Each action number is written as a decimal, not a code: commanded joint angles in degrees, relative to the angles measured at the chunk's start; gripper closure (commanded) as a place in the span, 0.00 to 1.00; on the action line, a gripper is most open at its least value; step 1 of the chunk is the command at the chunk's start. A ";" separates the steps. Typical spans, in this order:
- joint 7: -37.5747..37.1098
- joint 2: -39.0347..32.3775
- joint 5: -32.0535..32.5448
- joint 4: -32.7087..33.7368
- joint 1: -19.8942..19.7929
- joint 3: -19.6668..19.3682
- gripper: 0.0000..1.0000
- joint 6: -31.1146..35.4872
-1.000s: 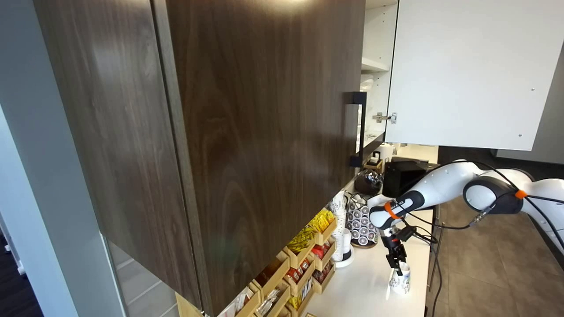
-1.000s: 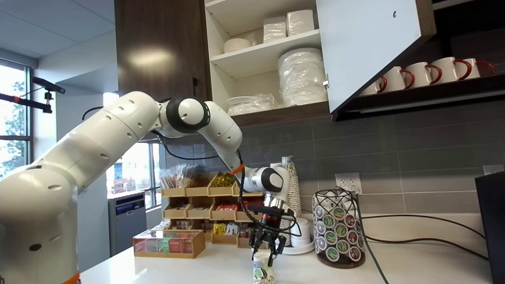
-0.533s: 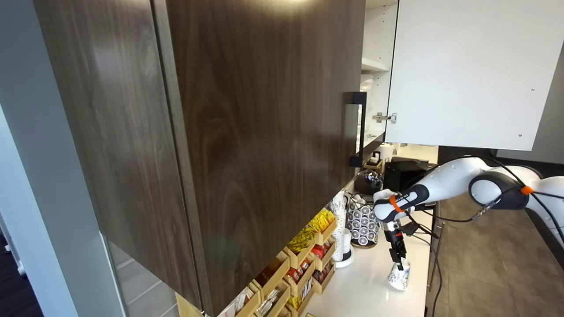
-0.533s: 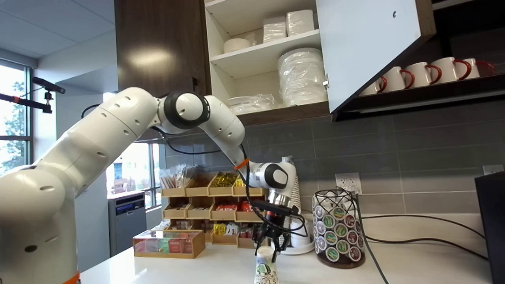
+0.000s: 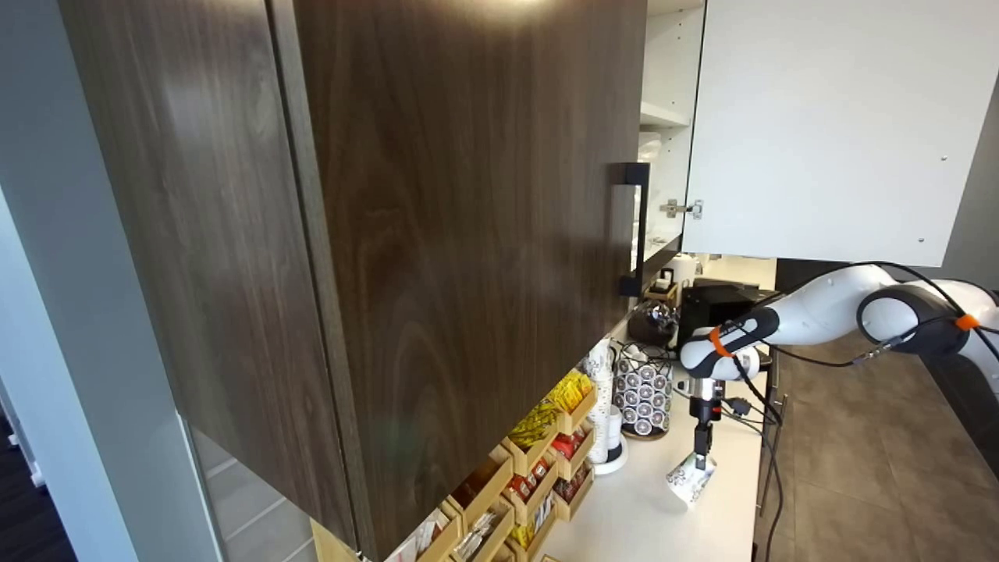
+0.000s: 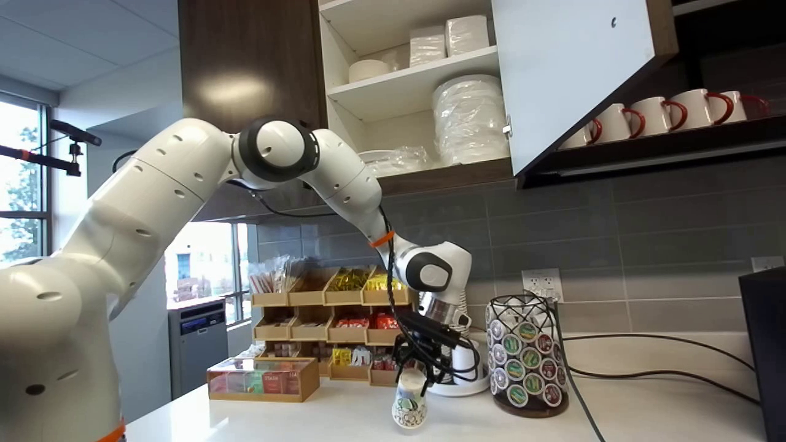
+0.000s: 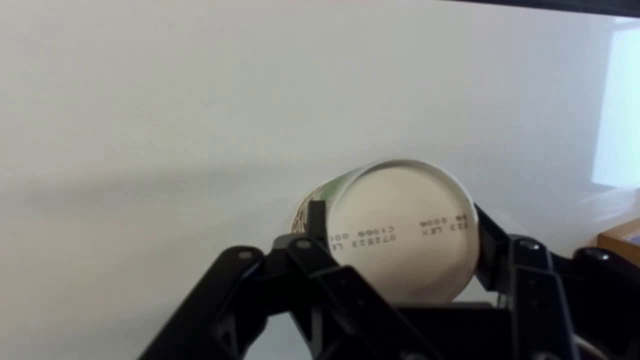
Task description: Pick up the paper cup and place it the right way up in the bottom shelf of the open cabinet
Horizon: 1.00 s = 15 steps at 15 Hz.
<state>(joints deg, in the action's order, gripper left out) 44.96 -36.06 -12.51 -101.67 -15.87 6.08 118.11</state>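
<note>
The paper cup is white with a green and black print; it shows in both exterior views (image 5: pixel 690 479) (image 6: pixel 409 406). It is bottom up and tilted. In the wrist view its flat printed base (image 7: pixel 400 200) faces the camera. My gripper (image 6: pixel 413 379) is shut on the cup near its base, one finger on each side. The cup is just above the counter; I cannot tell if its rim touches. The open cabinet (image 6: pixel 442 176) is above, with its bottom shelf holding a tall wrapped plate stack (image 6: pixel 470 120) and flatter wrapped plates (image 6: pixel 393 162). Its brown door (image 5: pixel 484 234) hides most of the inside in an exterior view.
A wire holder with coffee pods (image 6: pixel 528 356) stands on the counter right of the gripper. Cup stacks (image 6: pixel 454 276) stand behind it. A wooden snack rack (image 6: pixel 331 313) and a tea box (image 6: pixel 264 379) are to the left. A white cabinet door (image 6: pixel 571 67) stands open.
The cup was standing bottom up on the counter between the fingers; now it is gripped, tilted and slightly raised. The gripper and arm have swung along with it.
</note>
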 commanded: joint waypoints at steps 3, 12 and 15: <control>11.07 2.83 -14.24 -8.27 -4.15 2.97 0.59 7.10; 28.88 2.56 -35.08 -15.49 -4.74 4.85 0.25 24.07; 31.90 3.02 -37.97 -16.49 -3.90 3.80 0.00 24.93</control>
<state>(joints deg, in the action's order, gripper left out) 72.70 -34.67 -46.70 -115.58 -19.98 10.22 141.20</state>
